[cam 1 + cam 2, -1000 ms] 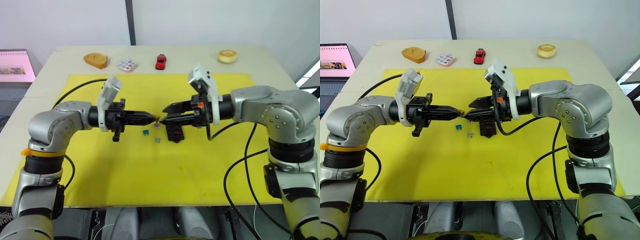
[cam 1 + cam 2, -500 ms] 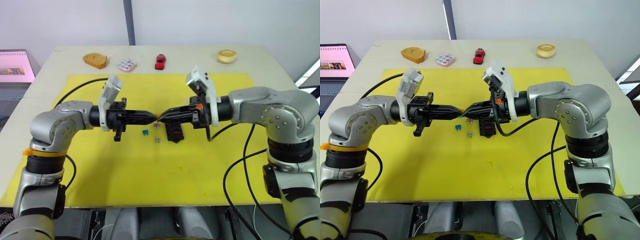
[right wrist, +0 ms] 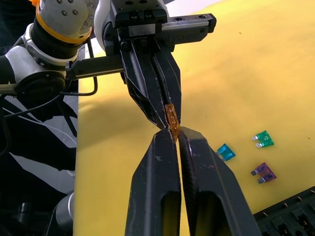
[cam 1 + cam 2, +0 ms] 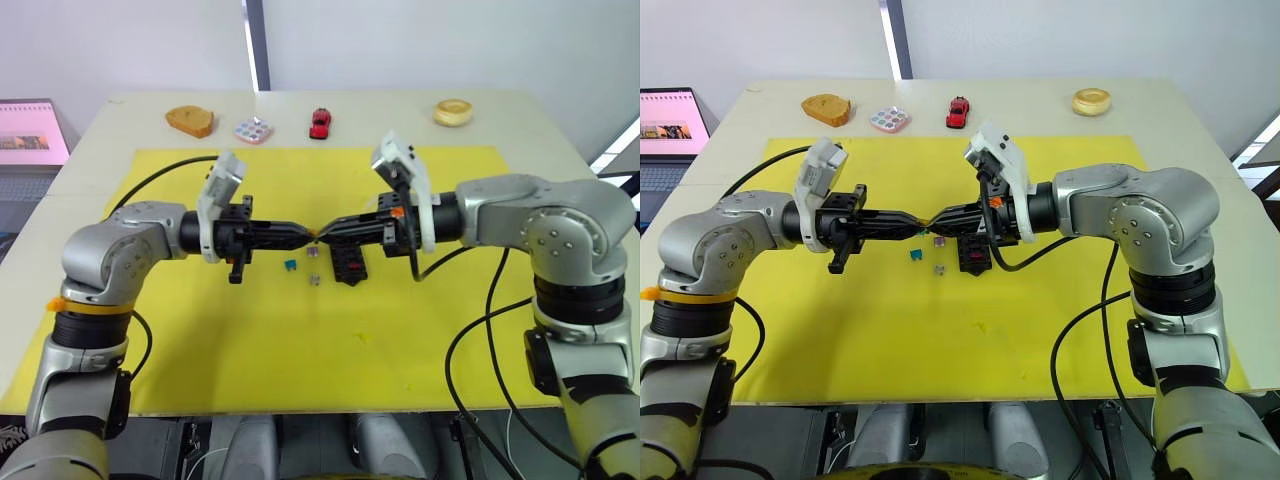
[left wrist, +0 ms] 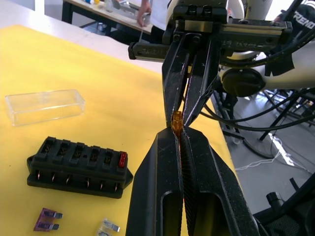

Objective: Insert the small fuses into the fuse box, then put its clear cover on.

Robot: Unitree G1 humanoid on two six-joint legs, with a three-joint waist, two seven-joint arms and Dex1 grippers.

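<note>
Above the yellow mat [image 4: 300, 350] my left gripper [image 4: 308, 236] and right gripper [image 4: 326, 235] meet tip to tip. Both are shut on one yellow-brown fuse [image 5: 177, 120], seen also in the right wrist view [image 3: 172, 117]. The black fuse box [image 5: 78, 167] lies on the mat just below the right gripper, with a red fuse [image 5: 122, 158] in an end slot. The clear cover [image 5: 44, 105] lies behind the box. Loose on the mat are a teal fuse [image 3: 225, 152], a green fuse [image 3: 263, 139], a purple fuse [image 3: 263, 172] and a grey fuse [image 4: 314, 278].
Along the table's far edge stand a brown bread-shaped piece [image 4: 190, 121], a multicoloured tile [image 4: 252, 130], a red toy car [image 4: 320, 123] and a yellow ring [image 4: 454, 112]. A laptop [image 4: 30, 135] sits off the table's left side.
My right gripper was open around the left gripper's tip a second ago; it has shut on the yellow-brown fuse. The left gripper has kept its hold and place.
</note>
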